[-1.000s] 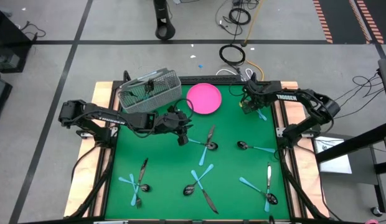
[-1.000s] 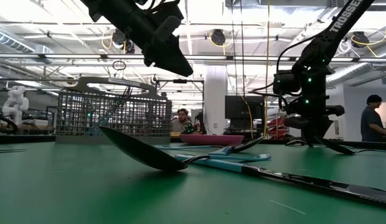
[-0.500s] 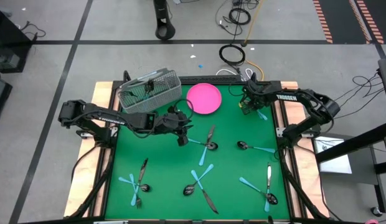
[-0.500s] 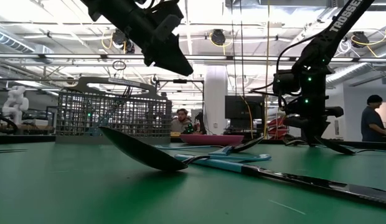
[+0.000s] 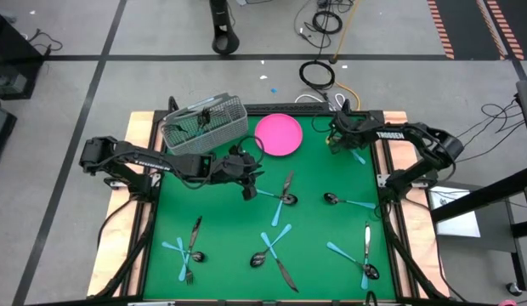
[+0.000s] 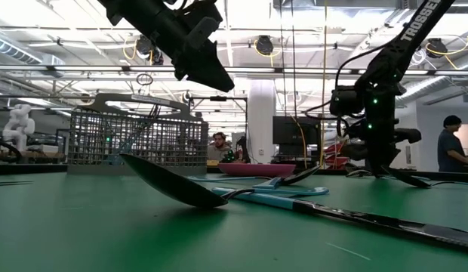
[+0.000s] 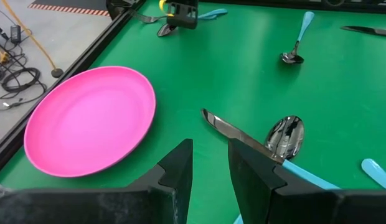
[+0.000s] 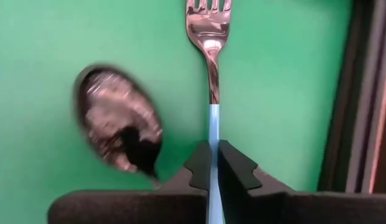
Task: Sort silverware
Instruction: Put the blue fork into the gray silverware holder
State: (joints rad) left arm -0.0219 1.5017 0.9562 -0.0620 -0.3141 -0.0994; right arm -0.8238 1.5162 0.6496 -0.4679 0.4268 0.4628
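Silverware lies scattered on the green mat: a knife and spoon [image 5: 286, 192] at the middle, a blue-handled spoon [image 5: 348, 202] to the right, more pieces [image 5: 272, 248] toward the near edge. My right gripper [image 5: 339, 141] is down at the far right corner, shut on a blue-handled fork [image 8: 209, 37], with a spoon bowl [image 8: 118, 121] lying beside it. My left gripper [image 7: 210, 169] hangs open above the mat's middle, between the pink plate [image 7: 87, 118] and the knife [image 7: 233, 132], with nothing between its fingers. My right gripper pinches the fork's light blue handle [image 8: 213, 124] between its two fingers, close behind the metal neck. The fingers come steeply from above, one on each side of the handle. The tines point away past the fingertips; whether the fork is off the mat I cannot tell.
A grey wire-mesh basket [image 5: 202, 126] stands at the far left, next to the pink plate [image 5: 278, 133]. A raised black rim [image 8: 361, 93] borders the mat right beside my right gripper. Cables lie on the floor beyond the far edge.
My right gripper has stayed at the far right corner, rolled a little about its own axis and tipped, and its fingers have come together on the fork's handle. My left gripper has kept still.
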